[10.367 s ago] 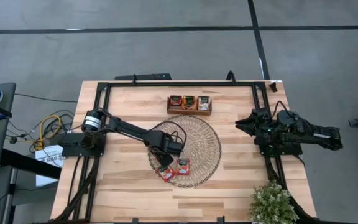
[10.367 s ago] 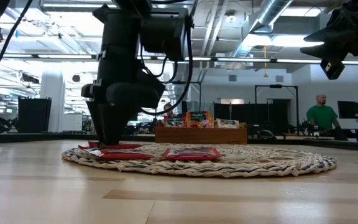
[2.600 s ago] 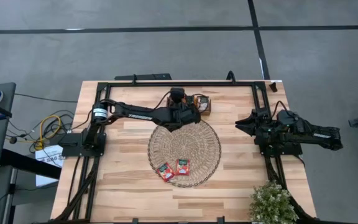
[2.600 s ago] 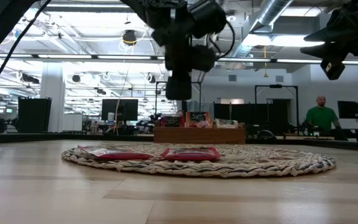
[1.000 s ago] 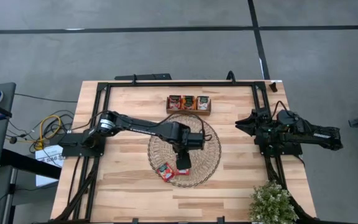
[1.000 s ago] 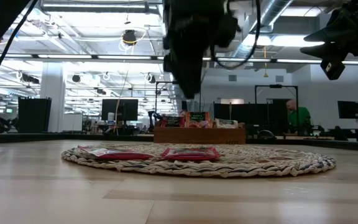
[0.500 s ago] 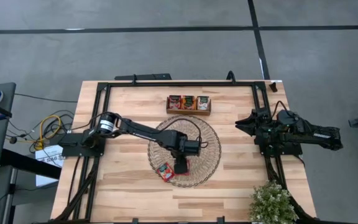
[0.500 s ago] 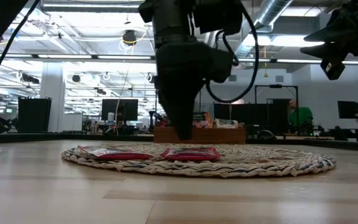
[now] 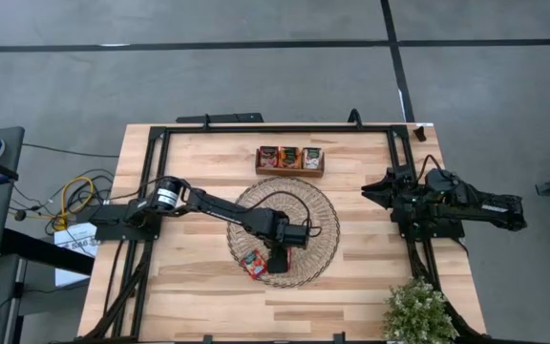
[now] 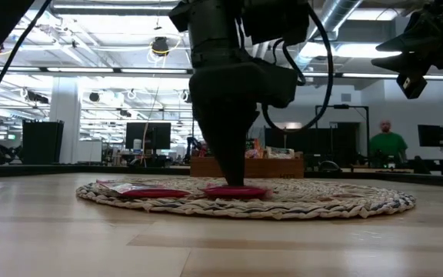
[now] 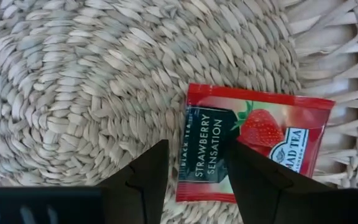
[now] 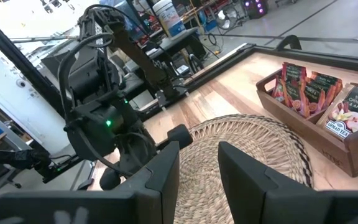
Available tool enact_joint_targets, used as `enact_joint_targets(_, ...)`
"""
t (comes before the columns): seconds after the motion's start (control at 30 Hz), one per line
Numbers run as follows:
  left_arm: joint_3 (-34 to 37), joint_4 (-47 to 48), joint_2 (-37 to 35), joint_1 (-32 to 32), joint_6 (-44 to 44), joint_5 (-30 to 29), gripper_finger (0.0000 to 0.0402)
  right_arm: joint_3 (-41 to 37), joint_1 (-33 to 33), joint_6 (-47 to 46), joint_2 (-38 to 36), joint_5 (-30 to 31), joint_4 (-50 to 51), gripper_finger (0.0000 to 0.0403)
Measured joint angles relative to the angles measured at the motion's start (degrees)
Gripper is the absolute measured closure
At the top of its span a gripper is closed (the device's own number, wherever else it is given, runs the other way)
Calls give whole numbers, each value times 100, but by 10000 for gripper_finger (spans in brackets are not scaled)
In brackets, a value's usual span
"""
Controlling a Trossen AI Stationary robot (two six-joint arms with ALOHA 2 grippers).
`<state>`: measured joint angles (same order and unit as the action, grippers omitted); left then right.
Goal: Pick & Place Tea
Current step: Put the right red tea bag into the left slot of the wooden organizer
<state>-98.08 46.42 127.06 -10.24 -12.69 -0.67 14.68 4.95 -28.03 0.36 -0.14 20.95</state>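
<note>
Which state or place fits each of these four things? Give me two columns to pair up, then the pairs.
1. left gripper
2. right gripper
3. wooden tray
4. strawberry tea sachet

A. at the table's far edge, holding sachets
B. flat on the woven mat
C. open, low over a sachet
D. parked at the table's right side

Pairs: 1-C, 2-D, 3-A, 4-B

Left gripper (image 11: 194, 163) lowered from tray onto right-hand mat sachet (image 11: 252, 144).
</note>
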Motion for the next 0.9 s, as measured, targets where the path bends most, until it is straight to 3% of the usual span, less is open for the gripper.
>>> enact_joint_targets(0.6,-17,-42,105,0,-46,163,257,2,0,-3,-2,0,-4,300)
enact_joint_targets(0.73,-15,-90,113,-2,-109,196,294,2,1,-3,0,-1,-4,300)
enact_joint_targets(0.9,-11,-176,116,0,-217,178,373,2,0,-3,-2,0,-4,300)
